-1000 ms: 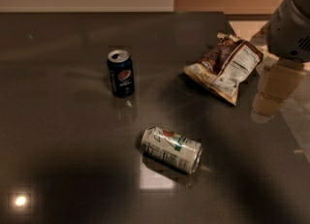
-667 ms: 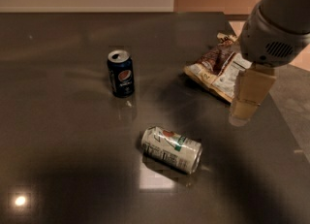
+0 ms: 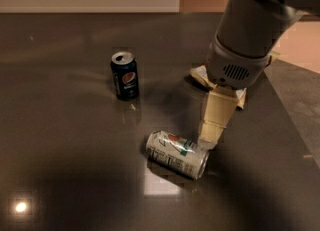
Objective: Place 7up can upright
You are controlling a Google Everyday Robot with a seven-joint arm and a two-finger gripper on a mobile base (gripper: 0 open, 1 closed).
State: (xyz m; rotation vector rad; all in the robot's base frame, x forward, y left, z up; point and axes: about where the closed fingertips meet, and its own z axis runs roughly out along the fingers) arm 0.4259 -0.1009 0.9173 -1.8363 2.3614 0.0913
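The 7up can (image 3: 176, 154), silver-white with green lettering and a red spot, lies on its side on the dark table (image 3: 65, 165), its silver top pointing to the lower right. My gripper (image 3: 211, 136) hangs from the big grey arm at the upper right. Its cream fingers point down and their tips reach just above the right end of the lying can.
A dark blue Pepsi can (image 3: 125, 75) stands upright to the upper left of the 7up can. A snack bag (image 3: 202, 74) lies behind the arm, mostly hidden by it. The table's right edge (image 3: 292, 125) runs diagonally at the right.
The arm has moved left and down from the table's right side, past the snack bag, to the right end of the 7up can. The cans have not moved.
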